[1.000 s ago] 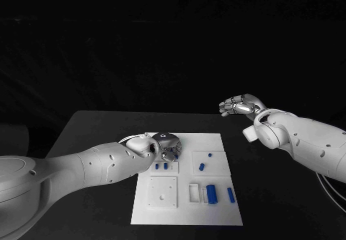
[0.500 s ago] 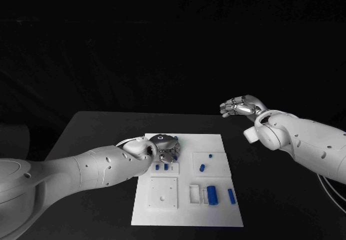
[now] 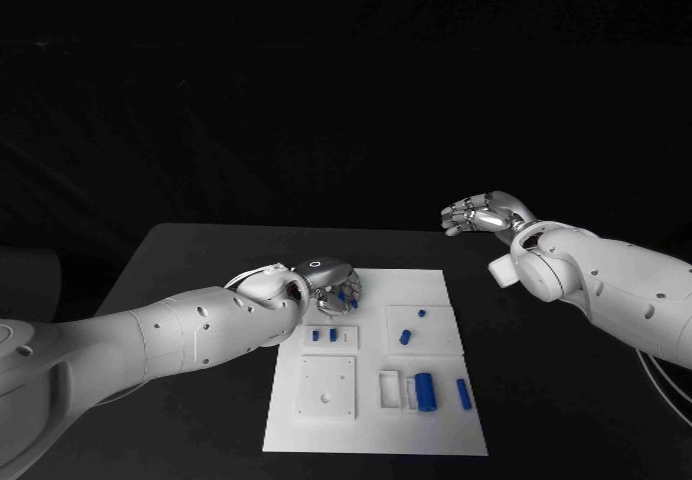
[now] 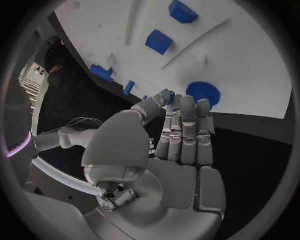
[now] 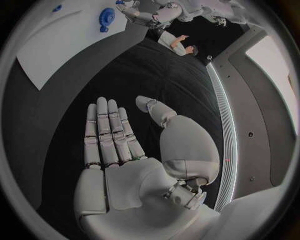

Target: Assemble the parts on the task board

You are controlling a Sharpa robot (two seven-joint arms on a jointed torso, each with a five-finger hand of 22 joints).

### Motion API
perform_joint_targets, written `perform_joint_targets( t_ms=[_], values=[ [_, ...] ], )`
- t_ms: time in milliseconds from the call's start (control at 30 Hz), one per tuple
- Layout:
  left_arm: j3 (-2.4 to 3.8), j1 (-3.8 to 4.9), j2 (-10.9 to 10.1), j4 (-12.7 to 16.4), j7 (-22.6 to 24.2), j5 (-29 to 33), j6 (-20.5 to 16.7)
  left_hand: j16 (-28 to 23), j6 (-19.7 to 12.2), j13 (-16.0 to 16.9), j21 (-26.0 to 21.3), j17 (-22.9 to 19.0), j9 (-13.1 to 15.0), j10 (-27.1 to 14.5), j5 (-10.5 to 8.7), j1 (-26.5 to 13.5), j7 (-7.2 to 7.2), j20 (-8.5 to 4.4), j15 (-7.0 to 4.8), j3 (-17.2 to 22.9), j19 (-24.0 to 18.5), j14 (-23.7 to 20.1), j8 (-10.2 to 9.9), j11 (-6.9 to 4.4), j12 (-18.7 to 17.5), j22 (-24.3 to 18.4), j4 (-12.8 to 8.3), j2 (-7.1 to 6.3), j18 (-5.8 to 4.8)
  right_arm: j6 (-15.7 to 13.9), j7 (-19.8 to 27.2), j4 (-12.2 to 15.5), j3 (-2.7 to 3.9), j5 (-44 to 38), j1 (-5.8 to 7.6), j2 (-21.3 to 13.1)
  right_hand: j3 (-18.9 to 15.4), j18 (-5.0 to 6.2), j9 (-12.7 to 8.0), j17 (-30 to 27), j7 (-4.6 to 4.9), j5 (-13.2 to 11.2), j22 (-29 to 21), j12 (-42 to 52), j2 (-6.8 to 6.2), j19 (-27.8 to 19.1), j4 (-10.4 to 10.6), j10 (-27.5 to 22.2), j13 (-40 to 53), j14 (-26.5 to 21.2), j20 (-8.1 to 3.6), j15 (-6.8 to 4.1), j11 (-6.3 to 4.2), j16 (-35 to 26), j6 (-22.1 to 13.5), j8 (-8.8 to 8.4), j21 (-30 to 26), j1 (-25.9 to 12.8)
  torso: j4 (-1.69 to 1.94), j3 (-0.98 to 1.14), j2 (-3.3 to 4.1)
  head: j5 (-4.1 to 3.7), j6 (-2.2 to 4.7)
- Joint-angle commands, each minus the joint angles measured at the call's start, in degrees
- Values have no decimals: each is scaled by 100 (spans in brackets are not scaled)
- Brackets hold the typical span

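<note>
The white task board (image 3: 433, 420) lies mid-table. My left hand (image 3: 329, 280) hovers over its far left corner. There its thumb and a fingertip pinch a small blue part (image 4: 170, 98), just above a blue gear (image 4: 203, 92) that lies on the board (image 4: 237, 50). Two short blue pegs (image 3: 326, 334) stand just below the hand. More blue pieces lie at the board's right: two small ones (image 3: 405, 334) and, near the front, a thick cylinder (image 3: 423, 390) and a thin bar (image 3: 463, 391). My right hand (image 3: 483, 212) is raised off to the right, its fingers (image 5: 109, 135) straight, holding nothing.
White blocks (image 3: 326, 385) and a white slot (image 3: 388, 388) sit on the board's near half. Black table (image 3: 188, 260) surrounds the board. The right wrist view shows the gear (image 5: 106, 19) and my left hand (image 5: 150, 12) far off.
My left hand dipped onto the board's far left corner, then lifted away with its fingers closed on a small blue part. The right hand has stayed put.
</note>
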Motion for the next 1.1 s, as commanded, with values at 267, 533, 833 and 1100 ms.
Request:
perform_joint_targets(
  t_ms=[267,533,833,1100],
  values=[
    [20,8,-296,270,39,255,63,-24,16,-14,-35,-5,-11,49,11,-27,1,-133,1,22,54,74,6,6,-37,27,17,11,57,49,61,6,2,-39,-1,-13,-14,-53,-10,9,12,39,10,-24,21,-24,11,30,-7,-22,-17,2,-6,-33,-20,27,-26,15,-2,-3,2,7,9],
    [17,6,-573,435,-20,253,78,-26,19,-16,-38,-5,-11,54,12,-21,0,-134,0,27,56,79,7,5,-41,29,15,12,58,42,59,13,2,-41,-1,-45,-12,-53,-10,9,11,38,10,-23,20,-24,7,31,-7,-21,-18,2,-7,-33,-19,29,-26,19,6,-10,0,2,-1],
    [16,6,-697,428,-167,197,331,-30,23,-19,-40,-6,-11,59,9,-17,-2,-134,0,27,56,81,7,4,-44,32,11,2,58,43,61,17,2,-44,-1,-52,-11,-53,-11,10,11,38,11,-23,20,-24,4,31,-7,-21,-18,1,-7,-33,-18,30,-26,22,6,-16,1,6,0],
    [13,5,-692,371,-211,138,434,-34,23,-23,-41,-6,-13,61,6,-14,-1,-133,1,26,56,83,5,5,-51,36,6,-11,57,40,61,21,2,-47,-1,-55,-10,-53,-12,10,10,38,11,-23,20,-23,3,32,-8,-20,-18,1,-7,-32,-18,31,-27,23,-4,-6,4,27,-12]
  ],
)
